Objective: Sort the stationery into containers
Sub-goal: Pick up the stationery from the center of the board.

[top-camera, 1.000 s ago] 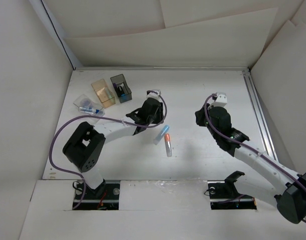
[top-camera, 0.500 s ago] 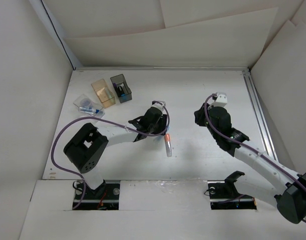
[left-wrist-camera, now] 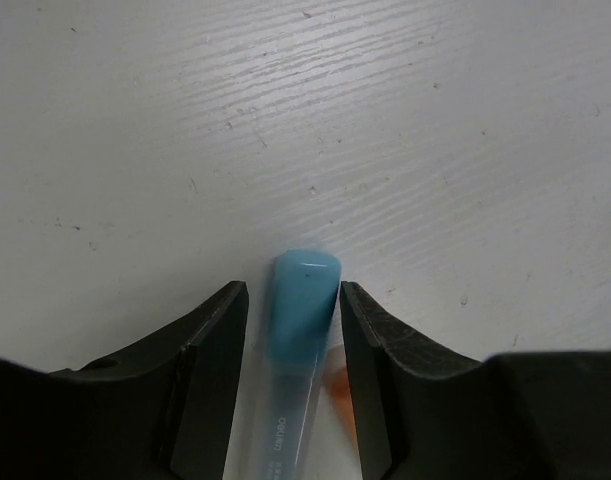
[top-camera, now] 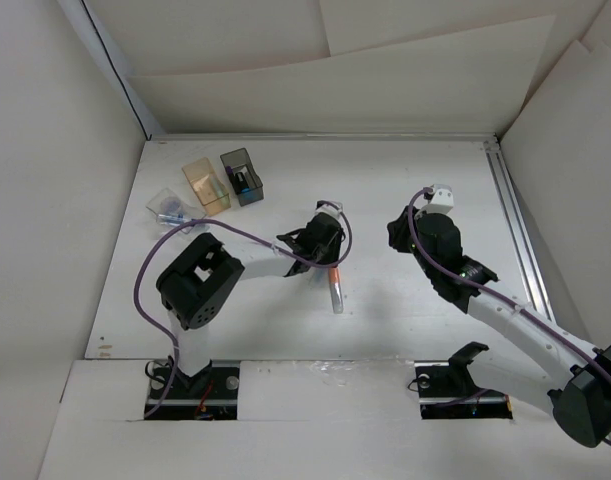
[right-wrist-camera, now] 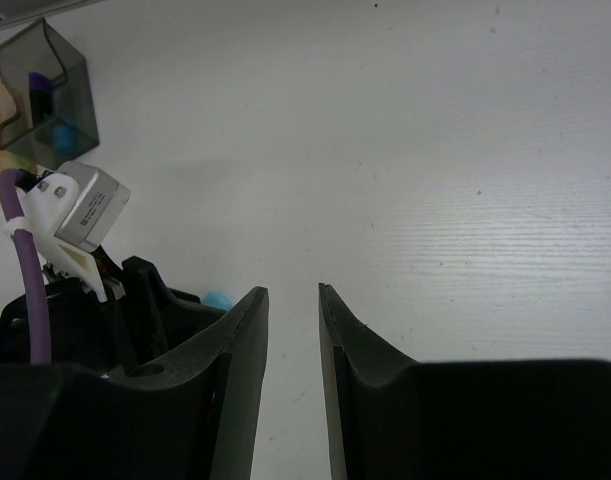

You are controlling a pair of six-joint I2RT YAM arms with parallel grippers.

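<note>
White tabletop: left gripper (left-wrist-camera: 292, 296) straddles the light blue pen (left-wrist-camera: 303, 320), jaws narrowly apart; right gripper (right-wrist-camera: 292, 300), at three o'clock, hangs slightly parted, empty.

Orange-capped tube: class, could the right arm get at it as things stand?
Probably yes: the orange-capped tube lies uncovered, but the left gripper straddles the light blue pen right beside it, crowding the approach.

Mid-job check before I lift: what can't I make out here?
- Top view: the left gripper hides the light blue pen. The left wrist view does not show whether the fingers press it.
- Left wrist view: the orange-capped tube is mostly hidden behind a finger.
- Top view: the contents of the clear box, amber box and grey box are too small to name.
</note>
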